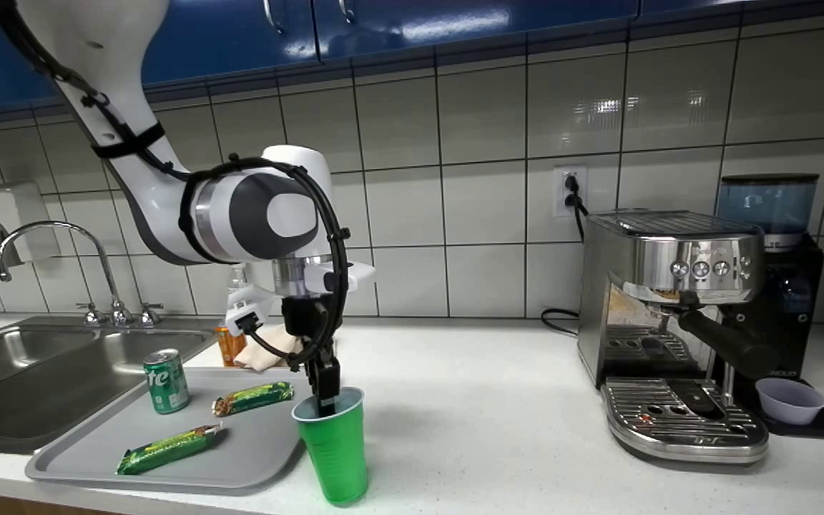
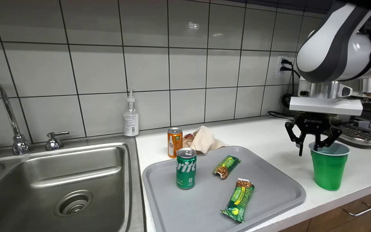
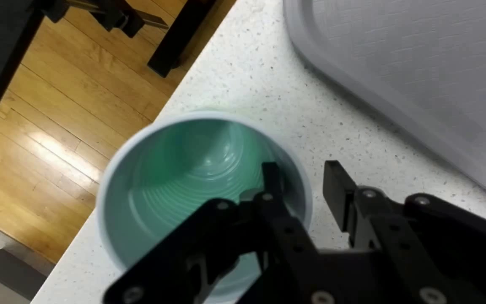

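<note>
1. Desk point(image 1: 469, 400): pale, speckled, running along a tiled wall point(image 1: 483, 229).
2. Sink point(image 2: 85, 174): steel, let into the desk at one end.
3. My arm point(image 1: 262, 222): bent over the desk, wrist pointing down.
4. Grey tray point(image 2: 275, 190): flat on the desk, between the sink and the spot I'm working at.
5. Hand point(image 3: 303, 181): low over the desk just past the tray, astride the rim of the green cup point(image 2: 329, 170). Jaws apart, part-way rather than wide. In the wrist view I see a gap with the cup's side standing in it; not clamped.
6. Green cup: mouth up on the desk near the front edge, beside the tray, not touching it.
7. Green can point(image 2: 186, 170): upright on the tray, toward the sink.
8. Snack bars point(image 2: 239, 199): two, green wrappers, lying apart on the tray.
9. Fingers point(image 3: 273, 181): one dips inside the cup, its mate hangs outside on the tray side, clear of the cup. Whether the inner one touches, I can't tell.
</note>
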You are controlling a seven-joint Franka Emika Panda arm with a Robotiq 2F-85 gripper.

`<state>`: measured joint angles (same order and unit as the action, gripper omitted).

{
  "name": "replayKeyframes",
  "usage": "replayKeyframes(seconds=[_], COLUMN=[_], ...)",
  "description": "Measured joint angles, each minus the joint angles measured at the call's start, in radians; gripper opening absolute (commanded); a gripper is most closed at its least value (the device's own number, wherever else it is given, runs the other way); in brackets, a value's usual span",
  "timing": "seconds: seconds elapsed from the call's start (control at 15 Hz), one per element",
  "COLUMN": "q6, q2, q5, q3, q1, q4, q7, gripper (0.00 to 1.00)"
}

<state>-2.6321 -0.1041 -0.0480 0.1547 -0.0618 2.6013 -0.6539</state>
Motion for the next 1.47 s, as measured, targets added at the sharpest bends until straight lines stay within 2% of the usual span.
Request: replayKeyframes(seconds=[0.07, 1.0, 1.47], q6=[0.0, 0.017, 0.068], q2=[0.0, 0.062, 0.121], q5=[0.0, -0.021, -0.018], q3=[0.0, 0.002, -0.057], q1=[0.0, 0.001, 0.018], q4=[0.0, 0.0, 0.0], q7=[0.0, 0.0, 0.002], gripper=[0.0, 0.02, 0.02])
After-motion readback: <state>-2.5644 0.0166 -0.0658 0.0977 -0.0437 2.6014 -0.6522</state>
